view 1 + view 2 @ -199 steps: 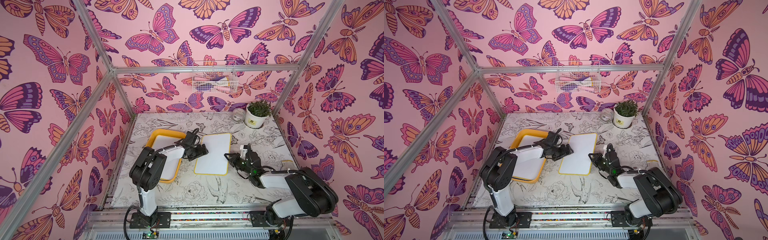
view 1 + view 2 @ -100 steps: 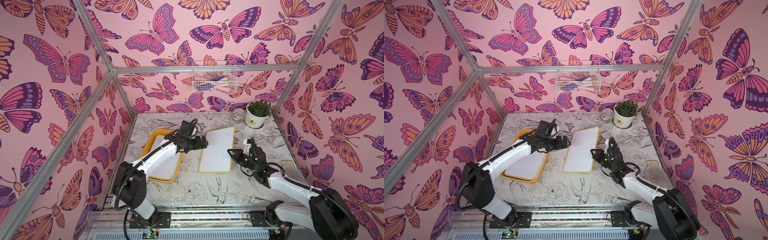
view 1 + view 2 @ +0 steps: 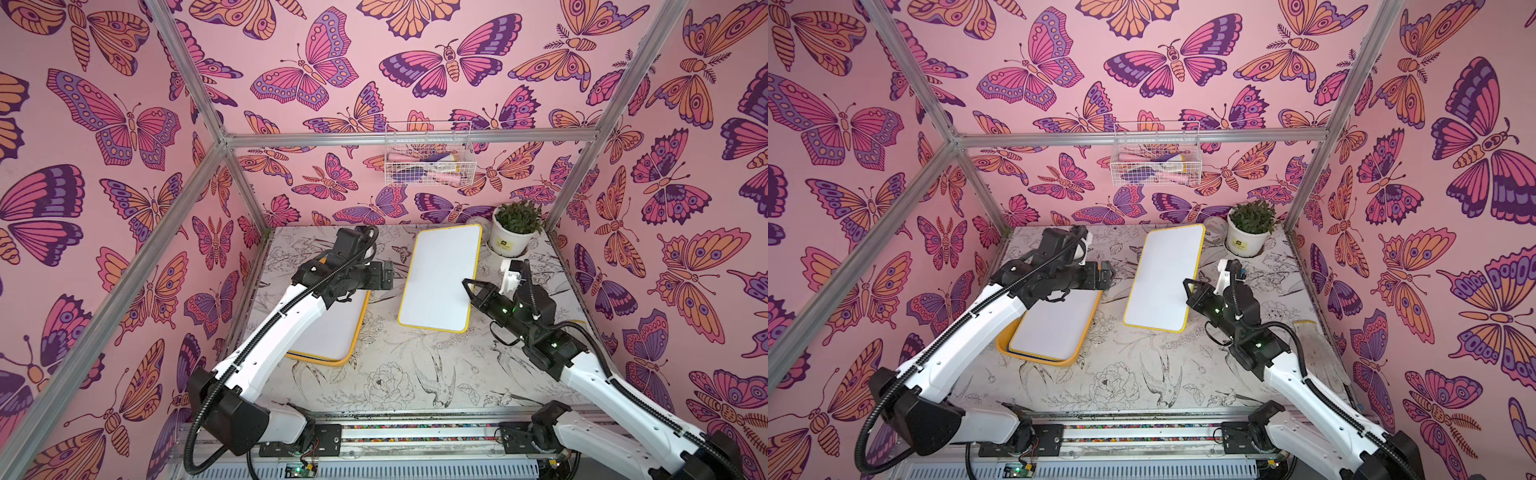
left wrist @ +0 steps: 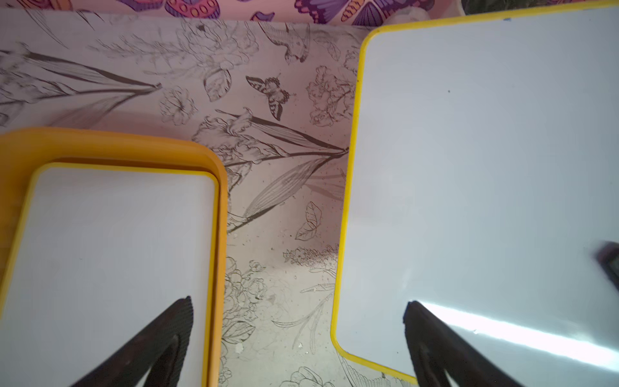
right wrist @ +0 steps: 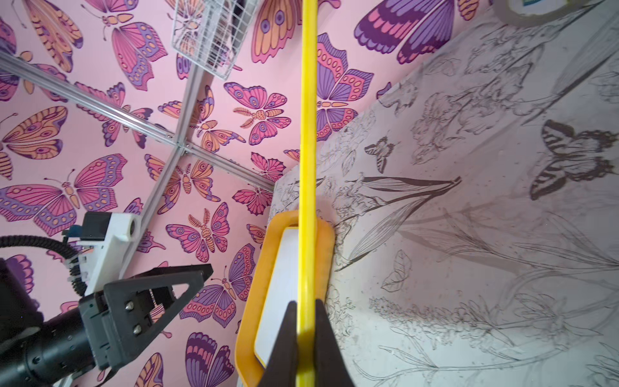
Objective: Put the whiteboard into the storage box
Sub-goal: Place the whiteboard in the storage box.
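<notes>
The whiteboard (image 3: 440,278) (image 3: 1163,278), white with a yellow frame, hangs above the table's middle. My right gripper (image 3: 467,284) (image 5: 305,303) is shut on its right edge, which shows edge-on as a yellow line (image 5: 307,134). The storage box (image 3: 360,322) (image 3: 1059,362), a yellow-orange tray, lies at the left with another whiteboard (image 3: 328,328) (image 4: 100,251) flat inside it. My left gripper (image 3: 388,274) (image 4: 298,301) stands open and empty over the gap between the box's rim (image 4: 100,144) and the held board (image 4: 485,167).
A potted plant (image 3: 515,228) stands at the back right, close to the held board's far corner. A white wire basket (image 3: 428,160) hangs on the back wall. A flat pale item (image 3: 1308,332) lies along the right wall. Aluminium posts frame the cell.
The whiteboard has risen and moved toward the back in my right gripper. My left gripper has come away from the board's left edge, lifted and opened wider.
</notes>
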`<state>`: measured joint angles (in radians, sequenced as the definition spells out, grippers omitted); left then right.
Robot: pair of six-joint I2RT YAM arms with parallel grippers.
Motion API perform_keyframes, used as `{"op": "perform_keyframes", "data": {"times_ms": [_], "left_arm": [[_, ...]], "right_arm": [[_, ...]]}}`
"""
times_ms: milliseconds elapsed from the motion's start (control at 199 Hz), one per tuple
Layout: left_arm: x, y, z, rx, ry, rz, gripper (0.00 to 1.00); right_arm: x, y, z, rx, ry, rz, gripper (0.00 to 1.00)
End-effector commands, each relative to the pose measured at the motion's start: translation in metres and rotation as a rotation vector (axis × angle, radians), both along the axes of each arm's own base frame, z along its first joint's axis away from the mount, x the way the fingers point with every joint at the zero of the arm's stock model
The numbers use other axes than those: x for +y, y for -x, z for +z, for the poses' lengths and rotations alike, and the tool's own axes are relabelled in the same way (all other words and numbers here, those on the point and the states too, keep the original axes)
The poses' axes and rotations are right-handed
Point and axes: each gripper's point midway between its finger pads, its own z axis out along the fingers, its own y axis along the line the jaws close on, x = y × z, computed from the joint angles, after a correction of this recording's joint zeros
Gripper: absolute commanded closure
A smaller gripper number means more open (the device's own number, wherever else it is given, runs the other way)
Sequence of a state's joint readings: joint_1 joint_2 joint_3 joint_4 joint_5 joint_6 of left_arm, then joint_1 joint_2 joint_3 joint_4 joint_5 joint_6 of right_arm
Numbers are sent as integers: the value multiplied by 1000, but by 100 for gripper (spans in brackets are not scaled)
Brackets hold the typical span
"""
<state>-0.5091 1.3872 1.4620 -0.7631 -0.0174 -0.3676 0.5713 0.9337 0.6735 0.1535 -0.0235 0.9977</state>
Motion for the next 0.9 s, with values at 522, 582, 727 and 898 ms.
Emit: {"op": "perform_keyframes", "data": {"times_ms": [522, 582, 727, 898], "left_arm": [[92, -23, 37, -220, 92, 197, 0], [101, -26, 31, -214, 130, 222, 0], [117, -28, 28, -237, 140, 265, 0], [132, -33, 23, -234, 155, 312, 0]], "right_arm": [[153, -16, 58, -61, -208, 3, 100], [168, -21, 51, -48, -216, 1, 100], [206, -32, 29, -6, -223, 0, 100], [249, -30, 7, 31, -255, 21, 100]]}}
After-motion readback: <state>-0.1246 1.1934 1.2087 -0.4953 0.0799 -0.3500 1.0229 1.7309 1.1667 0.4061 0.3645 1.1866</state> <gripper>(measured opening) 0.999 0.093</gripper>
